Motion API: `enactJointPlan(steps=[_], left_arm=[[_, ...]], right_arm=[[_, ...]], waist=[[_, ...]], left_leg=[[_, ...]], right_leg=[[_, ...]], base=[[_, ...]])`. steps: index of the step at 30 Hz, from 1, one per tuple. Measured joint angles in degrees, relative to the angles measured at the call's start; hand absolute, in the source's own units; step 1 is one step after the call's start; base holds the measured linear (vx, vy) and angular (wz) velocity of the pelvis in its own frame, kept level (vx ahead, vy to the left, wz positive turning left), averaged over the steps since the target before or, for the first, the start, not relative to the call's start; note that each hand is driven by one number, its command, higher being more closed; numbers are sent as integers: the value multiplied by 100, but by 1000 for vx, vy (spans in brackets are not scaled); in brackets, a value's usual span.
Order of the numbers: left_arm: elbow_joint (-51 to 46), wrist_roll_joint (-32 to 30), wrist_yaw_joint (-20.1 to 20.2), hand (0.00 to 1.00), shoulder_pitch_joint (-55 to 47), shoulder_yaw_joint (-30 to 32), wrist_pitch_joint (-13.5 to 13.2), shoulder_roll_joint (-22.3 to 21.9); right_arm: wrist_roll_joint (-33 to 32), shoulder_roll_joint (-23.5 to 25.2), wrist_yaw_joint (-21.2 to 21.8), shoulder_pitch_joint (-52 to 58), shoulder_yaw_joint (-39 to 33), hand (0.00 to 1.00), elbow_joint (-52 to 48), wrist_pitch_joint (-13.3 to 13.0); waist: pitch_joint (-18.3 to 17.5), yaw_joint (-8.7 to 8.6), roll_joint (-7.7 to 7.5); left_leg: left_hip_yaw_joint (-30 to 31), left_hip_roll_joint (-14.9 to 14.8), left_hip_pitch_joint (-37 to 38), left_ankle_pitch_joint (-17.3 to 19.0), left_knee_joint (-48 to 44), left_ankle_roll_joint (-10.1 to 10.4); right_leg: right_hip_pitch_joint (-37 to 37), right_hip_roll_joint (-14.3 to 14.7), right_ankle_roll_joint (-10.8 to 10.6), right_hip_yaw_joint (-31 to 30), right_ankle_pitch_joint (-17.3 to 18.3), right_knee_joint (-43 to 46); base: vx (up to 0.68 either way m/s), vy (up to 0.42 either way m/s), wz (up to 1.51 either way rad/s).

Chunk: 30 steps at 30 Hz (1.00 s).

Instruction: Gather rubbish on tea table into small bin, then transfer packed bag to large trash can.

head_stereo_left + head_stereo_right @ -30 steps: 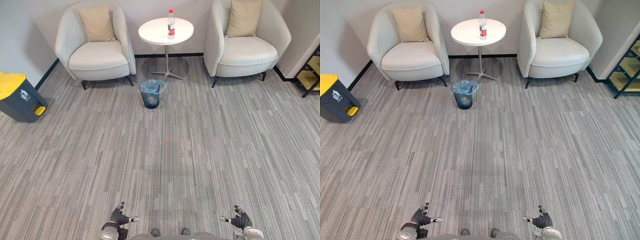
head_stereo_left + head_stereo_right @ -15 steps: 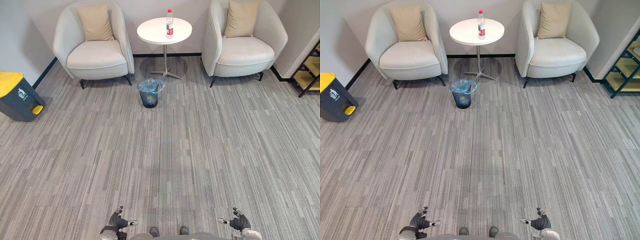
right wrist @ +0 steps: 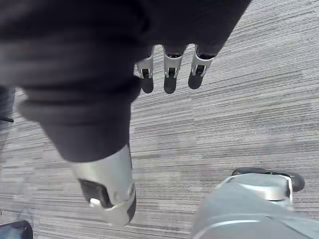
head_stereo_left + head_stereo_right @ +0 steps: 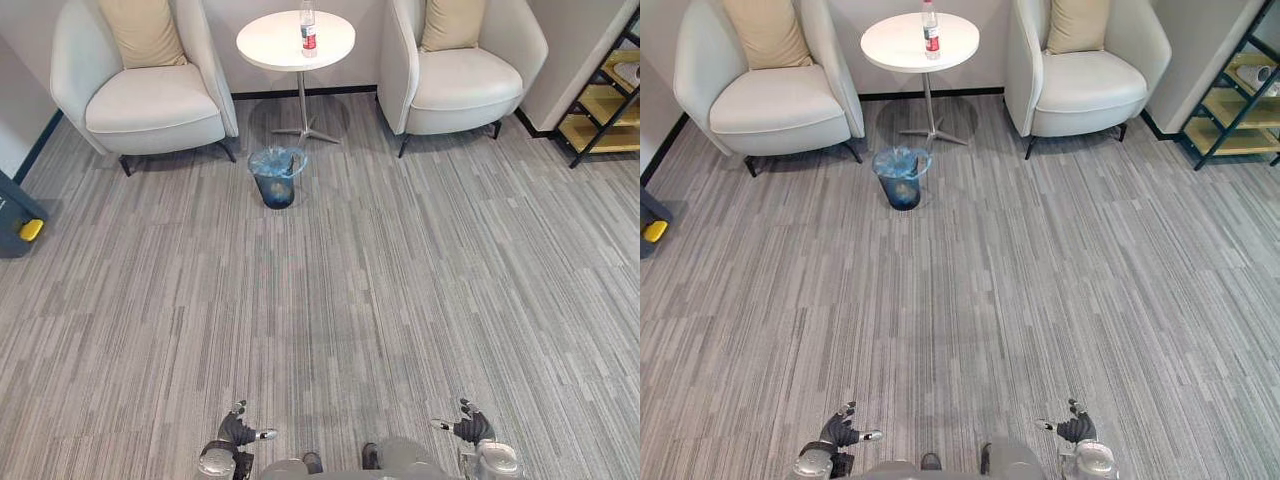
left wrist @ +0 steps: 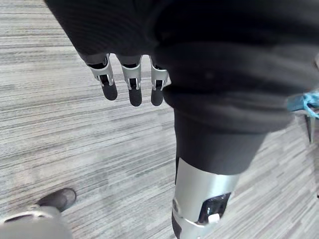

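Left hand [image 4: 238, 431], right hand [image 4: 469, 428]: dark ribbed covers, silver fingers [image 5: 130, 79] tipped black, thick silver-grey thumb [image 5: 202, 196] with small black insets.

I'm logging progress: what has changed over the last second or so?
Only the camera moved: the whole view shifted, with the large trash can now at the left edge. The bottle stays on the tea table, the small bin on the floor, and the left hand and right hand stay low, open, empty.

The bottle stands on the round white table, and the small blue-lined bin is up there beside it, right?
Not quite. The bottle does stand on the round white table, but the small bin sits on the carpet in front of the table, as the left eye view shows.
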<state>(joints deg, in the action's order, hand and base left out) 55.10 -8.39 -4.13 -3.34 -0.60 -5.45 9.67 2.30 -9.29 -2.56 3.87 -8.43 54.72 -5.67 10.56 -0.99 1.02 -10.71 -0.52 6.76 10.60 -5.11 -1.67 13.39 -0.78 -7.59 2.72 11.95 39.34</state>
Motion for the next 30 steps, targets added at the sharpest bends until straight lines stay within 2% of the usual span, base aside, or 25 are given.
enactJointPlan(steps=[1, 2, 3, 5, 6, 7, 8, 9, 10, 11, 13, 15, 16, 18, 19, 20, 22, 23, 24, 25, 26, 27, 28, 29, 30], left_arm=[[-9, 3, -9, 0, 40, 4, 2, 48], [-9, 4, -11, 0, 48, 5, 4, 69], [-14, 7, -11, 0, 73, 8, 12, 74], [-28, 73, -25, 0, 88, 15, 17, 67], [-47, 117, -29, 0, 126, 15, 13, 73], [-54, 121, -29, 0, 120, 12, 2, 110], [-46, 123, -29, 0, 115, 18, 3, 135], [-14, 123, -28, 0, 139, 25, 10, 50], [-11, 123, -5, 0, 188, 29, -1, 5], [-11, 129, -5, 0, 225, 29, -1, -20], [-18, 149, 0, 0, 268, 73, -13, -165], [-73, 172, 10, 0, 245, 90, -25, -298], [-128, 175, 18, 0, 181, 102, -33, -334], [-138, 218, 16, 0, 161, 139, -18, -354], [-158, 287, 13, 0, 160, 146, -15, -372], [-159, 302, 12, 0, 162, 147, -14, -373], [-176, 334, 7, 0, 171, 221, -13, -384], [-202, 334, 4, 0, 224, 246, -15, -391], [-267, 334, 1, 0, 211, 246, -23, -403], [-279, 334, 0, 0, 203, 245, -35, -406], [-273, 334, -7, 0, 122, 248, -56, -402], [-245, 334, -21, 0, 48, 283, -47, -356], [-247, 334, -30, 0, 37, 299, -47, -323], [-264, 335, -48, 0, 65, 351, -52, -230], [-262, 335, -80, 0, 129, 350, -49, -170]], right_arm=[[0, 5, 7, 17, 11, 0, 15, 27], [0, -1, 6, 13, 10, 0, 15, 51], [0, -18, 6, -10, 11, 0, 13, 72], [0, -30, 4, -63, 32, 0, 12, 80], [0, -30, 3, -118, 53, 0, 10, 80], [0, -22, 3, -114, 62, 0, 9, 78], [2, -34, -1, -91, 56, 0, 11, 79], [1, -126, -14, -138, 45, 0, 22, 92], [-1, -150, -36, -168, 36, 0, -23, 77], [-1, -161, -49, -171, 34, 0, -35, 72], [-10, -192, -54, -144, 38, 0, 23, 64], [-78, -251, -70, -36, 53, 0, 22, 48], [-160, -266, -106, -15, 90, 0, -5, 26], [-212, -283, -120, -35, 116, 0, -4, -28], [-240, -304, -120, -105, 129, 0, 0, -43], [-244, -306, -120, -140, 129, 0, 10, -42], [-261, -293, -119, -238, 103, 0, 18, -41], [-275, -299, -116, -246, 66, 0, 19, -38], [-280, -312, -122, -240, -11, 0, 25, -38], [-280, -338, -128, -243, -9, 0, 33, -38], [-279, -398, -126, -265, 6, 0, 49, -38], [-280, -358, -129, -306, 25, 0, 74, -21], [-279, -321, -128, -308, 35, 0, 73, -22], [-273, -281, -125, -296, 39, 0, 74, -22], [-266, -272, -127, -305, 32, 0, 74, -17]], waist=[[60, 8, 24], [71, 4, 19], [112, -54, -28], [214, -145, 105], [235, -152, 123], [224, -141, 110], [188, -148, -64], [220, -140, 87], [207, -156, 139], [207, -161, 140], [215, -180, 182], [226, -168, 184], [248, -136, 177], [307, -66, 163], [334, 46, 184], [345, 59, 204], [415, 156, 167], [475, 190, 127], [476, 187, 137], [466, 189, 175], [449, 232, 335], [418, 302, 340], [400, 343, 228], [390, 346, 17], [385, 346, -91]], left_leg=[[32, 27, 32, 110, -74, 1], [60, 25, 43, 168, -124, 13], [119, -17, 142, 262, -159, 25], [162, -242, 307, 355, -134, 129], [127, -405, 410, 403, -58, 254], [89, -438, 434, 436, -28, 345], [85, -432, 562, 513, 26, 503], [46, -593, 636, 563, 34, 608], [-34, -730, 556, 428, -92, 843], [-39, -758, 499, 360, -219, 952], [46, -977, 5, 73, -1709, 1261], [151, -1244, -564, -20, -3438, 1212], [69, -1416, -920, 89, -4342, 1012], [-48, -1573, -1275, 248, -4972, 809], [-100, -1551, -1703, 321, -5010, 697], [-123, -1533, -1821, 335, -4957, 678], [-310, -1304, -2237, 360, -4168, 646], [-362, -1016, -2346, 344, -3382, 653], [-325, -708, -2412, 184, -2277, 809], [-297, -613, -2357, -12, -1660, 856], [-170, -553, -2349, -414, -733, 772], [-76, -472, -2267, -1026, -726, 443], [-92, -369, -2272, -1058, -773, 376], [-91, -191, -2395, -911, -1004, 157], [-137, -114, -2477, -811, -1280, 12]], right_leg=[[243, -201, 60, 237, 211, 402], [320, -279, 58, 316, 309, 461], [402, -408, 168, 511, 406, 341], [461, -410, 260, 797, 400, -267], [566, -324, 377, 934, 227, -891], [590, -290, 458, 989, -167, -1485], [578, -344, 691, 1014, -989, -1829], [584, -200, 932, 1111, -931, -1731], [570, -111, 1021, 1145, -798, -1737], [531, -84, 1062, 1154, -742, -1768], [-44, 68, 1165, 1205, -668, -2283], [-713, 127, 1209, 1240, -641, -2781], [-1143, 193, 1268, 1173, -601, -3065], [-1532, 252, 1350, 1074, -545, -3288], [-1732, 246, 1382, 889, -512, -3420], [-1781, 238, 1378, 840, -510, -3460], [-1943, 46, 1233, 675, -428, -3515], [-2100, -138, 1113, 632, -350, -3558], [-2192, -285, 974, 593, -234, -3564], [-2199, -312, 912, 557, -171, -3576], [-2251, -240, 809, 420, -10, -3572], [-2336, -280, 686, 269, 98, -3568], [-2340, -391, 608, 196, 147, -3570], [-2375, -586, 471, 183, 220, -3555], [-2393, -699, 391, 177, 249, -3449]], base=[[163, 16, 9], [208, -1, 15], [203, -21, 19], [277, -94, 14], [404, -161, -1], [384, -164, -4], [430, -185, -13], [424, -211, -15], [405, -218, -17], [371, -242, -5], [442, -259, 9], [453, -203, 15], [335, -129, -5], [268, -53, -30], [268, 17, -44], [311, 81, -64], [246, 122, -40], [295, 174, -18], [312, 196, -18], [326, 248, -37], [384, 293, -62], [394, 287, -66], [420, 252, -41], [414, 198, -1], [516, 233, 0]])
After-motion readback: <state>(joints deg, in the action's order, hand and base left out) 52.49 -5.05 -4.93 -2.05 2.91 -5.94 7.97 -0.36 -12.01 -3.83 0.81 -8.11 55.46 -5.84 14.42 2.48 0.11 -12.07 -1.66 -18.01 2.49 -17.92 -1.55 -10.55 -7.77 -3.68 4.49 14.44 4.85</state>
